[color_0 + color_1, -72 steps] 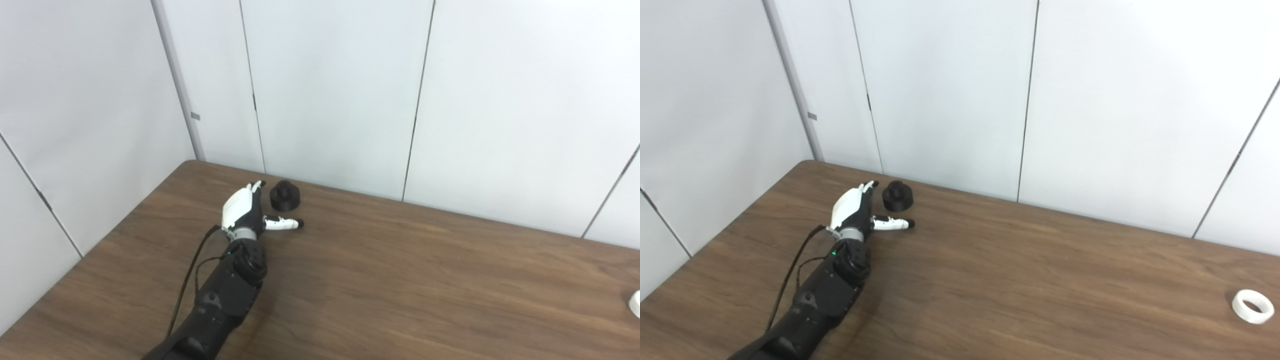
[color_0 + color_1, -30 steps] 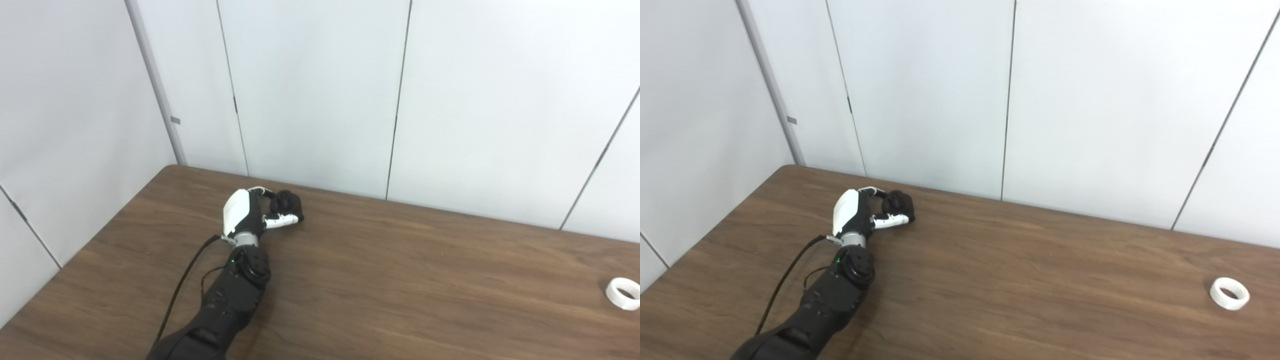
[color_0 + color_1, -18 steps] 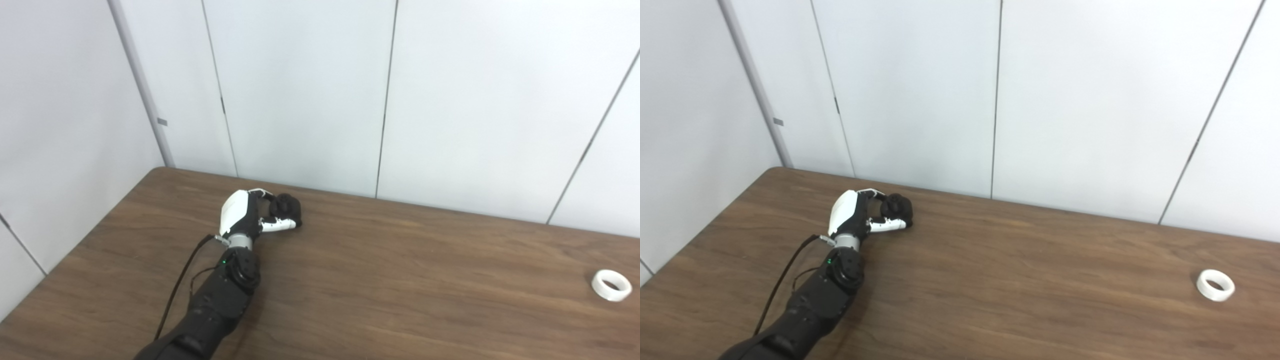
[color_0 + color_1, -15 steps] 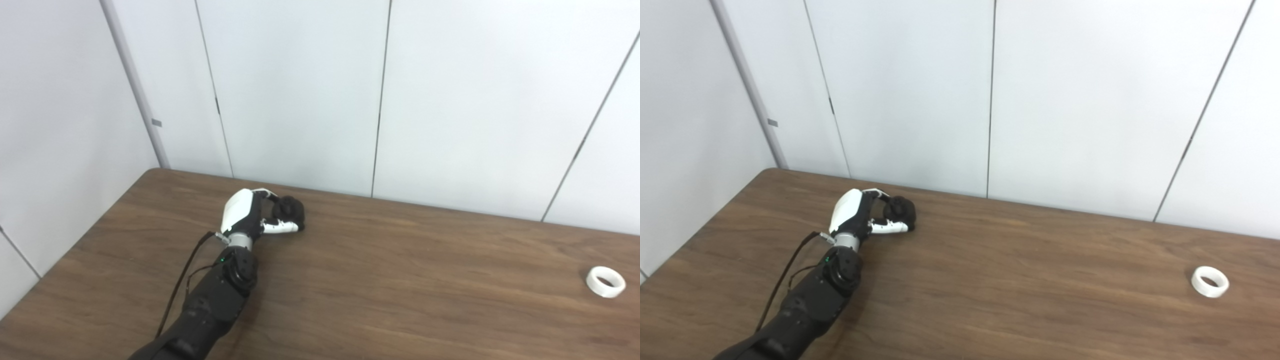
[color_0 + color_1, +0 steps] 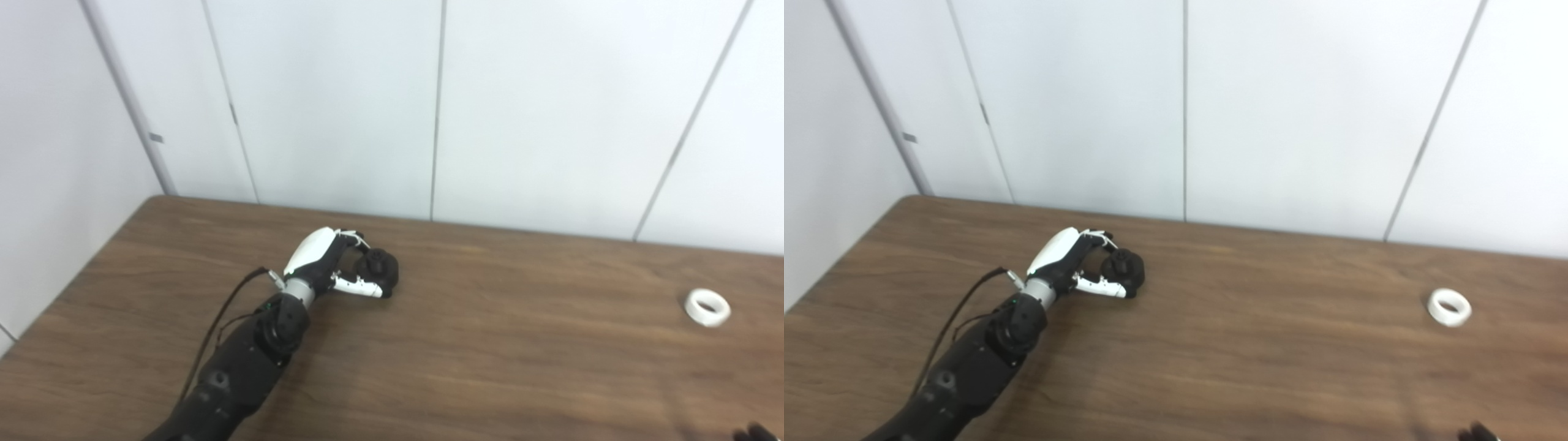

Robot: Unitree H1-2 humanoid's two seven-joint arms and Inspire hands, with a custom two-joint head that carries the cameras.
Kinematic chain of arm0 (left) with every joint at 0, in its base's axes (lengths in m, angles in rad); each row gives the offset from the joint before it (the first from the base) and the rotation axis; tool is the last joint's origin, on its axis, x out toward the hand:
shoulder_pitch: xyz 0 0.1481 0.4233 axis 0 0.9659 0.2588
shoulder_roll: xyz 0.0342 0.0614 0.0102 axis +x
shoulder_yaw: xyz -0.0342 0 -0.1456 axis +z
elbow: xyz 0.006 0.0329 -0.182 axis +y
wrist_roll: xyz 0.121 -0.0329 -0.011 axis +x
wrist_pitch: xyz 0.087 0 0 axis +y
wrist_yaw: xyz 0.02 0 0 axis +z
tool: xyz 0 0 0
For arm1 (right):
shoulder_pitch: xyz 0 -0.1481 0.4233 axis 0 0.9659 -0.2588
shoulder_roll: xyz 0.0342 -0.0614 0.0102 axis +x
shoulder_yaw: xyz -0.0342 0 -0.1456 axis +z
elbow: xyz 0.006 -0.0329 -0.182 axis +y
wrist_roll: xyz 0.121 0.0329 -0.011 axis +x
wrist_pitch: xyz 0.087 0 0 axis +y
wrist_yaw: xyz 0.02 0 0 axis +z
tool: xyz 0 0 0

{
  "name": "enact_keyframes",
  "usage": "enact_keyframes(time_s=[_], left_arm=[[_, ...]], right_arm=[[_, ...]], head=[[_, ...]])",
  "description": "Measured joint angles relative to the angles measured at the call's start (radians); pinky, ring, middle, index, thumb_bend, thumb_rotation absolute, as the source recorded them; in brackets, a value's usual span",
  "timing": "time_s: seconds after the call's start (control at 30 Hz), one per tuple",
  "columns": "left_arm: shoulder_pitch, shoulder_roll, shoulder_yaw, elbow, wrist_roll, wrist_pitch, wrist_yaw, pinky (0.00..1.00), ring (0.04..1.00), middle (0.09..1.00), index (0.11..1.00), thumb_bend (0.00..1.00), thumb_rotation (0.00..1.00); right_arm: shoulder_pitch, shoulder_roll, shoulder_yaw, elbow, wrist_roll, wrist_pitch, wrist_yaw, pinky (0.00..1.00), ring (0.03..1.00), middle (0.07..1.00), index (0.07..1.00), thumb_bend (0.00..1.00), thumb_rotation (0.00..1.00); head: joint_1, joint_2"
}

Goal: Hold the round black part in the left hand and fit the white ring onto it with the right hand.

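A dark wooden table (image 5: 490, 343) fills the lower half of both head-camera views, backed by pale wall panels (image 5: 331, 104) divided by thin vertical seams. At the left, the robot's black left arm (image 5: 245, 361) rises from the bottom edge and angles toward the far side of the table, a thin black cable (image 5: 214, 327) looping along its outer side. The left hand (image 5: 327, 266), white-backed with black inner parts, is curled around the round black part (image 5: 378, 272), fingers (image 5: 352, 236) arched over the part's far side and the white thumb (image 5: 358, 286) lying along its near side. The part sits low against the tabletop, toward the far left portion of the table; whether it rests on the wood or is lifted just clear of it cannot be told.

The middle stretch of the table lies between that hand and the white ring (image 5: 707, 307), which lies flat on the wood well apart to the right, its opening facing up.

At the bottom right corner, only a few dark fingertips of the right hand (image 5: 1479, 433) poke into view, near the table's front edge and short of the ring. Too little of it shows to tell how far open it is.
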Motion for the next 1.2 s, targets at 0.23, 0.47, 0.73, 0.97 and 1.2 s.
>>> enact_keyframes(time_s=[0.23, 0.47, 0.73, 0.97, 1.2], left_arm=[[0.086, -0.008, -0.072, -0.173, 0.016, -0.056, -0.083, 1.00, 0.961, 0.855, 0.477, 0.52, 0.05], [0.135, -0.022, -0.118, -0.273, 0.016, -0.091, -0.160, 1.00, 0.957, 0.865, 0.477, 0.52, 0.05], [0.188, -0.046, -0.150, -0.351, 0.017, -0.117, -0.203, 1.00, 0.962, 0.871, 0.477, 0.52, 0.05], [0.218, -0.059, -0.165, -0.383, 0.019, -0.167, -0.239, 1.00, 0.962, 0.868, 0.478, 0.52, 0.05], [0.223, -0.064, -0.163, -0.377, 0.022, -0.200, -0.244, 1.00, 0.963, 0.861, 0.479, 0.52, 0.05]], right_arm=[[-0.022, 0.006, 0.018, -0.016, 0.000, 0.020, -0.010, 0.87, 0.934, 0.930, 0.914, 0.81, 0.88], [-0.036, 0.009, 0.031, -0.081, -0.024, 0.101, -0.050, 0.82, 0.893, 0.889, 0.866, 0.83, 0.85], [-0.045, 0.010, 0.060, -0.137, -0.054, 0.170, -0.095, 0.80, 0.868, 0.868, 0.843, 0.84, 0.82], [-0.052, 0.010, 0.091, -0.155, -0.081, 0.201, -0.138, 0.77, 0.847, 0.858, 0.829, 0.81, 0.80], [-0.053, 0.011, 0.074, -0.220, -0.115, 0.224, -0.195, 0.79, 0.864, 0.862, 0.833, 0.84, 0.80]], head=[[-0.069, 0.025], [-0.153, 0.046], [-0.258, 0.072], [-0.315, 0.086], [-0.393, 0.084]])
